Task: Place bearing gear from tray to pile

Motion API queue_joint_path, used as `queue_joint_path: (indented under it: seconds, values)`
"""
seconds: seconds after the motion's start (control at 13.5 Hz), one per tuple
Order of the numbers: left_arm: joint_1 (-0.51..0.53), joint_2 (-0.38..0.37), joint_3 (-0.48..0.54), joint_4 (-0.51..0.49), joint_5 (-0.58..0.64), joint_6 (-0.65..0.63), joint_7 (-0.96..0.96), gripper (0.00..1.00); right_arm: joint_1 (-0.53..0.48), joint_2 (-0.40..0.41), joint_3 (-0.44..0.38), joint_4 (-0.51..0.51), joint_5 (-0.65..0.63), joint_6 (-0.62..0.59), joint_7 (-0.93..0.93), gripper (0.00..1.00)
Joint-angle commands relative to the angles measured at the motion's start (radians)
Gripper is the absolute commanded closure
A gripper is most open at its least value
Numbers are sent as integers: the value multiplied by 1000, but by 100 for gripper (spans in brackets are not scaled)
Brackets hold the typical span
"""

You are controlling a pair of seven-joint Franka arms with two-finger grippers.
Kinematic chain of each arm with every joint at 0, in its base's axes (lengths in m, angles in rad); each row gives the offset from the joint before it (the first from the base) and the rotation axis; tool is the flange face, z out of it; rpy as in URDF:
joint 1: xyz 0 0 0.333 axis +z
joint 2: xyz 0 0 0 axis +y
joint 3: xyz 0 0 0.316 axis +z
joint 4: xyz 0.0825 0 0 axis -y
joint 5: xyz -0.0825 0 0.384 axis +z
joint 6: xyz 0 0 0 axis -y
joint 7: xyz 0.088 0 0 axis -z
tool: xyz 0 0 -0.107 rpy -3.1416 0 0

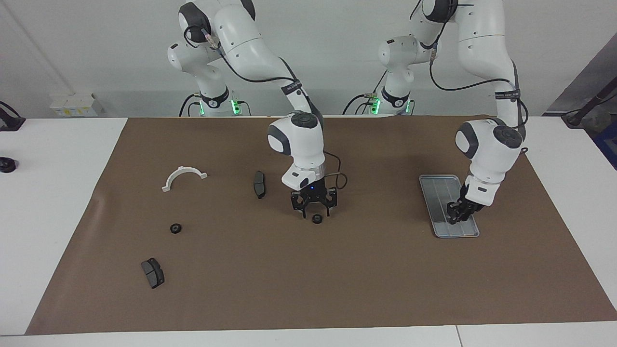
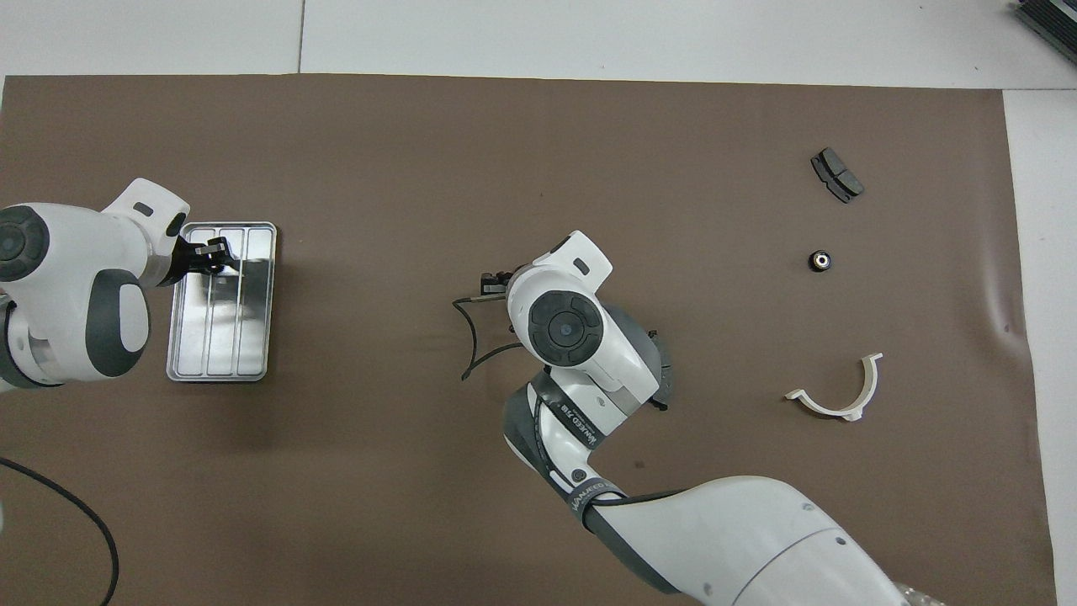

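Left gripper [image 1: 453, 218]: down in the tray, at the end farther from the robots. Fingers are about half open, closing around something small and dark, but I honestly can't tell if it's pinching it or just about there.
Tray [image 1: 436, 193]: silver, grooved, sits lengthwise toward the left arm's end of the table. The overhead view shows it too [image 2: 252, 337], with the left gripper [image 2: 215, 253] over the end farther from the robots.
Gear in tray: can't make it out properly, the fingers cover that spot in both views.
Right gripper [image 1: 314, 213]: low over the middle of the mat, pointing down at a tilt, fingers spread with a gear right under them. Not gripping it as far as I can see.
Middle gear [image 1: 316, 219]: black, on the mat, directly under the right gripper. In the overhead view the arm hides it.
Other gear [image 1: 176, 228]: lying alone toward the right arm's end, well apart from the middle one [image 2: 820, 261].
Brake pads: one [image 1: 260, 183] just beside the right gripper, nearer the robots than the middle gear; another [image 1: 153, 273] farther from the robots than the other gear.
White half-ring [image 1: 183, 177]: on the mat, nearer the robots than the other gear.
Mat [image 1: 337, 289]: brown, covers most of the table.
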Motion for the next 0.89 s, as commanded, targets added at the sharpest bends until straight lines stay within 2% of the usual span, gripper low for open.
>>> queue_joint_path:
  seconds: [0.0, 0.07, 0.15, 0.37, 0.52, 0.81]
  values:
    - [6, -13, -3, -33, -19, 33, 17, 70, 1, 2, -3, 4, -23, -8, 18, 47]
    - [6, -15, -3, -33, -19, 31, 17, 89, 0, 2, -3, 4, -23, -8, 18, 52]
    - [8, -15, -3, -30, -19, 30, 17, 100, 0, 2, -3, 4, -25, -7, 18, 52]
    - [3, -12, -3, 1, -19, 14, 20, 100, 0, 2, -3, 2, -31, -7, 15, 60]
    - [2, -26, -6, 7, -19, -2, 26, 100, -6, 2, -3, 2, -48, -7, 12, 70]
    - [-23, -76, -38, 99, -17, -163, 19, 100, -15, 2, -9, 7, -60, -27, 8, 87]
